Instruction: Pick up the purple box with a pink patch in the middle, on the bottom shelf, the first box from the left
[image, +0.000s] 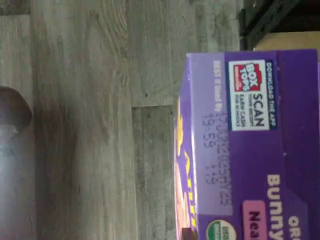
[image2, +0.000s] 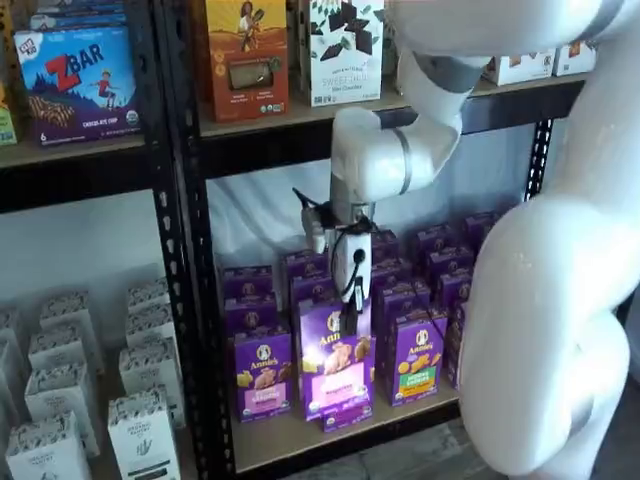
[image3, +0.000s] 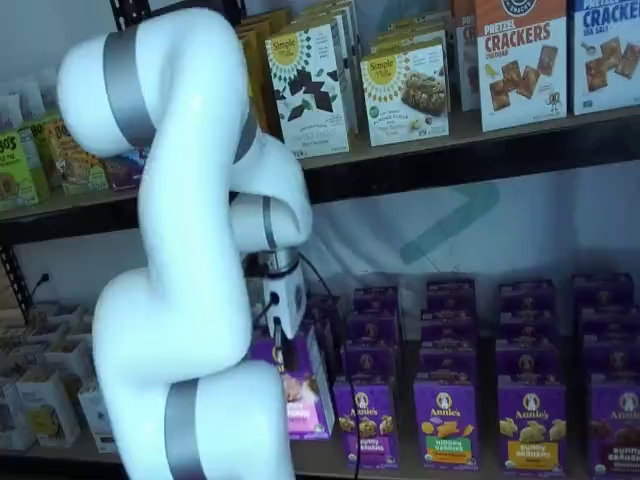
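box held out in front of the bottom row

the purple box (image2: 336, 368) hangs from the gripper (image2: 349, 322), clear of the bottom shelf (image2: 270, 440) and forward of the other cartons — its lower edge is out over the shelf's front rim. a like carton (image2: 263, 373) stands just to its left on the shelf, another (image2: 417, 356) just to its right; more rows stand behind them. in the other shelf view the box (image3: 303, 392) sits left of the front row (image3: 445, 418), partly behind the arm (image3: 190, 300). above runs an upper shelf (image2: 300, 125) with boxes on it.
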